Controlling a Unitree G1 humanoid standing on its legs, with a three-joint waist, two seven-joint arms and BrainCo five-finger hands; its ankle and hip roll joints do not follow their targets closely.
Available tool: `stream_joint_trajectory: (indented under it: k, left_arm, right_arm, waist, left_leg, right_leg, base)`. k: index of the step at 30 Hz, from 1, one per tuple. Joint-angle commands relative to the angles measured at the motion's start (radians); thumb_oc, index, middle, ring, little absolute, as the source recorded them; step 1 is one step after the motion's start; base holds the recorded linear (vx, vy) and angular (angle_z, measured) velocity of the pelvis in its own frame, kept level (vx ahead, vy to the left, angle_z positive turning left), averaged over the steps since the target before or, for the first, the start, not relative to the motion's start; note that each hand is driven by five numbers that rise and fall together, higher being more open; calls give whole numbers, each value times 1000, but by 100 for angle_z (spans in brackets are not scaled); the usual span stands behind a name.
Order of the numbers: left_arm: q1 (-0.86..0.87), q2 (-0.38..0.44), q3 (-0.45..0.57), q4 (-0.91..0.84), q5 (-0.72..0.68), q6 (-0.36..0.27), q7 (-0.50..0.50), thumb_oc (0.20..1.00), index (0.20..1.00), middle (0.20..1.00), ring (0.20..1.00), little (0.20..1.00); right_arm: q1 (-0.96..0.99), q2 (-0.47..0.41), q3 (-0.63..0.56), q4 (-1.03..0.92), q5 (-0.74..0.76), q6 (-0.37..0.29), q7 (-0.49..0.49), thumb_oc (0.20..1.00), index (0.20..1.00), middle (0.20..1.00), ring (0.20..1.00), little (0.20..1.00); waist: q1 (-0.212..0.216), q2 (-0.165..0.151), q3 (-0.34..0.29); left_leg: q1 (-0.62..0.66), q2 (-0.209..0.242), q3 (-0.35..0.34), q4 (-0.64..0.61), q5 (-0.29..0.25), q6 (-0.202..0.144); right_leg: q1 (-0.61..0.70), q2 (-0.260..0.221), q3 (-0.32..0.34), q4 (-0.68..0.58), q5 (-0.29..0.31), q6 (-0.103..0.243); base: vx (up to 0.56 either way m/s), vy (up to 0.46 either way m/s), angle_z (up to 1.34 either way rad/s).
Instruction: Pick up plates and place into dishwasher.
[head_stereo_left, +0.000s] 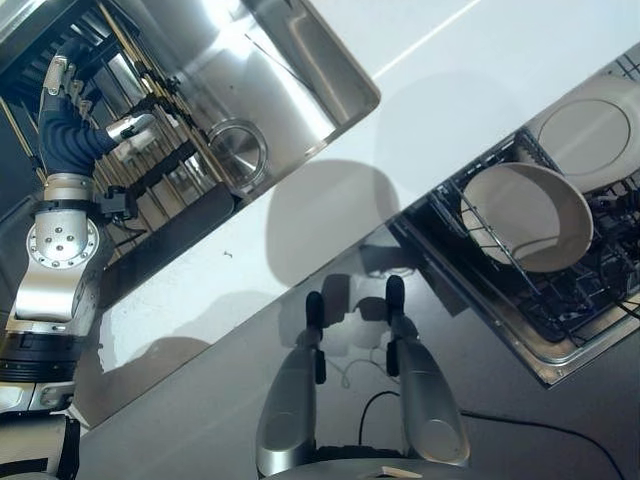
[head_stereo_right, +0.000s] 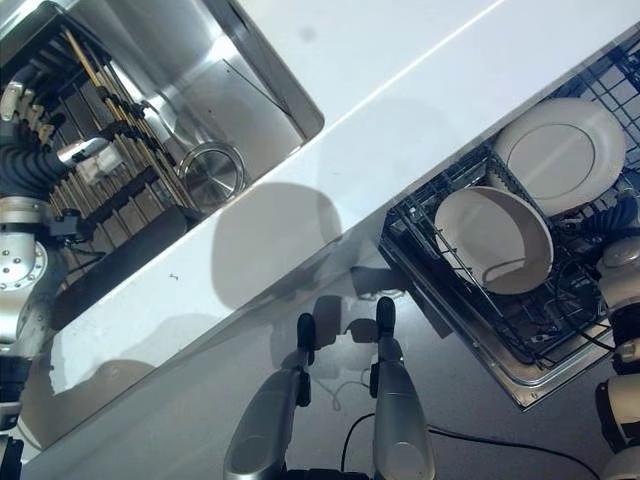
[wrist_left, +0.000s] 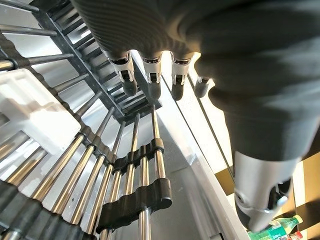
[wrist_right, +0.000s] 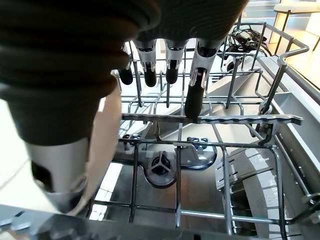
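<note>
The counter (head_stereo_left: 450, 90) runs diagonally across the head views, with the sink (head_stereo_left: 270, 70) on its far side and the dishwasher rack (head_stereo_right: 520, 350) pulled out at your right; the drying rack (wrist_left: 135, 165) sits at your far left beside the sink. Two plates are already in the dishwasher rack: the near plate (head_stereo_right: 495, 240) stands tilted between the wires, and the far plate (head_stereo_right: 560, 150) lies flatter just behind it.

Your right hand (wrist_right: 170, 62) hangs over the dishwasher rack, fingers straight and holding nothing. Your left hand (head_stereo_left: 62, 90) hovers over the drying rack, fingers relaxed and apart, also holding nothing.

The step looks like a release on the right and a reach on the left. Draw the right hand straight up and back so the thumb does not drag the near plate off its wires. Bring the left hand down along the bars, not across them, so no fingertip catches in a gap.

Only the head views show both plates and the drain (head_stereo_left: 237, 150) together. The right wrist view adds a pale plate edge just beside the thumb, though you cannot tell whether they touch. The left wrist view shows the fingertips clear above the bars and a white block (wrist_left: 30, 112) clipped on them; that block is a small blur in the head views.
</note>
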Motion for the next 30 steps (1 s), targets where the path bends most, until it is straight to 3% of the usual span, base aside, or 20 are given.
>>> stream_joint_trajectory:
  k: [1, 4, 9, 12, 16, 25, 30]
  left_arm:
    - [-45, 34, 43, -14, -35, -41, 6, 1000, 1000, 1000, 1000, 1000]
    - [-37, 37, 48, -21, -40, -37, 4, 1000, 1000, 1000, 1000, 1000]
    - [11, 16, 70, -22, -35, -56, 12, 1000, 1000, 1000, 1000, 1000]
    - [78, -32, 96, -41, -12, -83, 14, 1000, 1000, 1000, 1000, 1000]
    - [130, -101, 117, -65, 14, -84, 13, 1000, 1000, 1000, 1000, 1000]
    - [208, -171, 143, -62, 15, -84, -21, 1000, 1000, 1000, 1000, 1000]
    - [239, -216, 140, -58, 22, -95, -23, 1000, 1000, 1000, 1000, 1000]
  right_arm:
    - [44, 28, 44, -17, 18, -18, 17, 1000, 1000, 1000, 1000, 1000]
    - [56, 19, 28, -61, 36, -19, -14, 1000, 1000, 1000, 1000, 1000]
    - [99, 26, -99, -258, 65, -29, -189, 1000, 1000, 1000, 1000, 1000]
    - [186, 93, -229, -436, 32, -24, -304, 1000, 1000, 1000, 1000, 1000]
    - [279, 188, -350, -592, 8, -68, -431, 1000, 1000, 1000, 1000, 1000]
    - [408, 263, -455, -672, 6, -94, -464, 1000, 1000, 1000, 1000, 1000]
    - [467, 310, -498, -724, 39, -125, -539, 1000, 1000, 1000, 1000, 1000]
  waist:
    - [-17, 14, 14]
    - [-21, 9, 8]
    - [-40, 3, -11]
    - [-55, 0, -29]
    - [-74, 0, -60]
    - [-99, 6, -117]
    - [-118, 22, -132]
  left_leg:
    - [-82, -32, -13, 21, 71, 37]
    - [-69, -30, -10, 14, 70, 37]
    - [-50, -26, -6, 9, 62, 39]
    - [-33, -23, 1, 7, 52, 42]
    - [1, -23, 16, 4, 37, 47]
    - [57, -28, 42, 40, 6, 53]
    - [86, -38, 57, 54, -9, 58]
  right_leg:
    - [-4, -14, -48, 96, -95, 31]
    - [7, -14, -48, 88, -91, 31]
    - [16, -7, -38, 91, -97, 30]
    - [27, -3, -26, 90, -105, 31]
    - [44, 1, -9, 93, -116, 29]
    - [101, -7, 19, 82, -119, 23]
    - [118, -13, 40, 84, -122, 21]
  base:
    - [-8, -6, 4]
    - [-1, 0, 1]
    - [3, 35, 1]
    - [25, 90, -4]
    - [26, 123, -7]
    - [24, 94, -7]
    - [-17, 117, -7]
